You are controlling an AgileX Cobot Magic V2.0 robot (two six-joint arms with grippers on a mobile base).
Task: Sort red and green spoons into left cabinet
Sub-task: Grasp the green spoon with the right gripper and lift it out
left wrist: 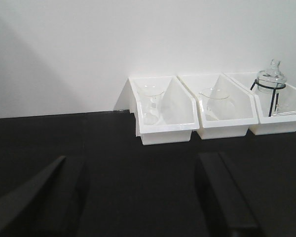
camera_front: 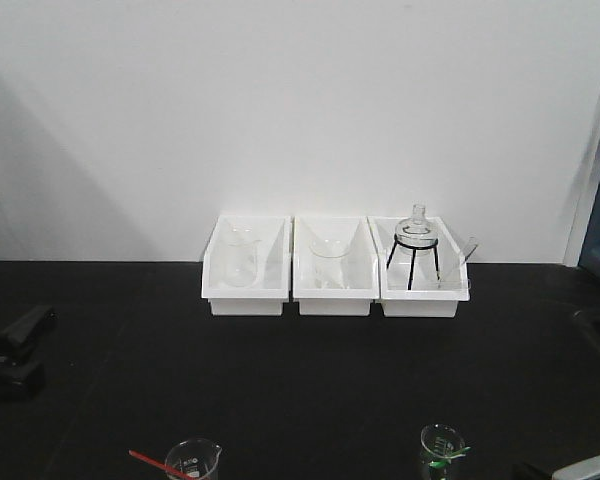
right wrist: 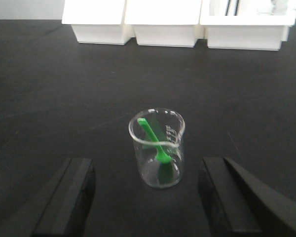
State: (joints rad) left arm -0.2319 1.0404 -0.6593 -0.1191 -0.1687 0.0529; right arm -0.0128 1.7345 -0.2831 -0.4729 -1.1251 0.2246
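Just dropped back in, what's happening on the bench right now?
Nothing is held yet. The right gripper is open and lined up on the beaker that holds the green spoon, without touching it. The left gripper is open over the table, facing the three white bins. The red spoon leans in another beaker at the front left. The left cabinet is in view.

No legible writing
The glass beaker carries faint white printed marks on its wall, too blurred to read as numbers or words.
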